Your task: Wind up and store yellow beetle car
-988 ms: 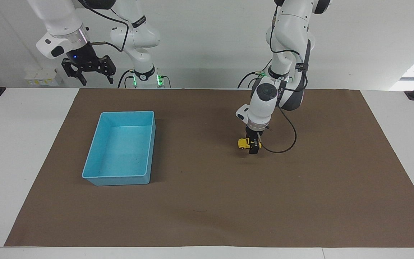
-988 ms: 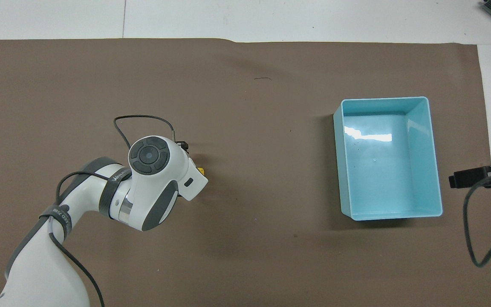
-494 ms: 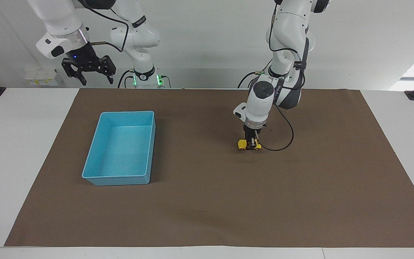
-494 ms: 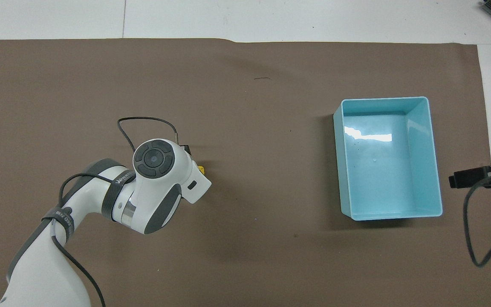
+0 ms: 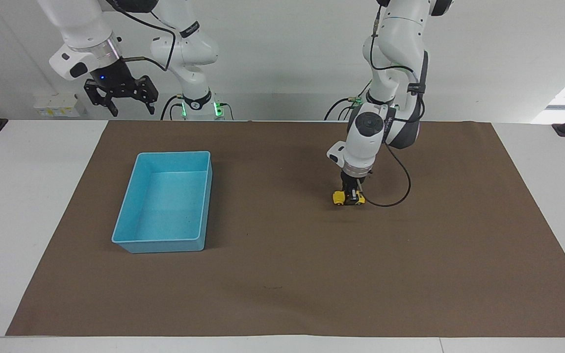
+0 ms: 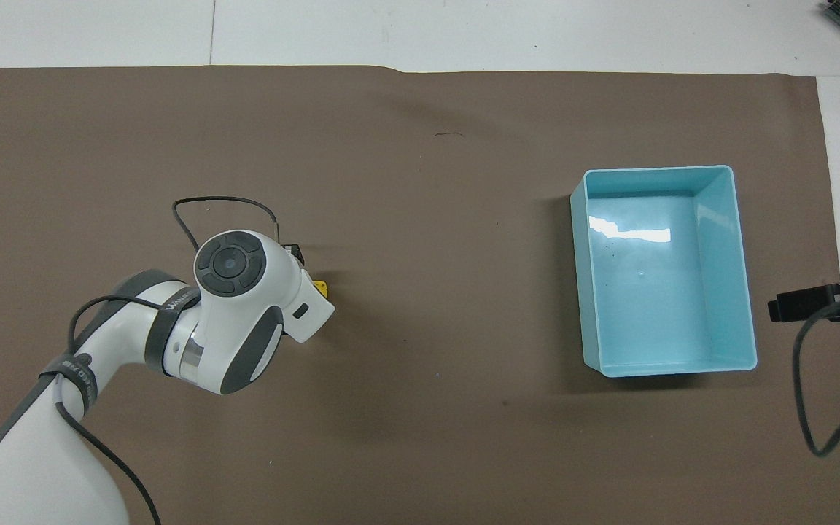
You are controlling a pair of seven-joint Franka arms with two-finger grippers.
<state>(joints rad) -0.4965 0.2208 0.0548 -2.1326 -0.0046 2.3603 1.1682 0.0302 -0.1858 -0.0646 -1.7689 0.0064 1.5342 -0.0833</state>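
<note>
Yellow beetle car [image 5: 347, 197] is the object of interest here, though the largest item seen is a brown mat [image 5: 282, 274] spread over most of a white table [image 5: 27, 206]. In the facing view, a light-blue tray [image 5: 125, 238] is placed on the mat at about nine o'clock from the mat's centre, toward the right arm's end of the table, with nothing seen inside it. The tiny car is found at about two o'clock from the centre, resting on the mat, well apart from the tray. The car is pinched across its body by the left gripper [image 5: 351, 195], which points straight down, so that yellow shows on either side of the dark fingers. In the overhead view only a yellow sliver of the car [image 6: 323, 289] is seen past the wrist. The right gripper [image 5: 121, 98] is held high at eleven o'clock, over the tray's end of the table, fingers spread, waiting.
</note>
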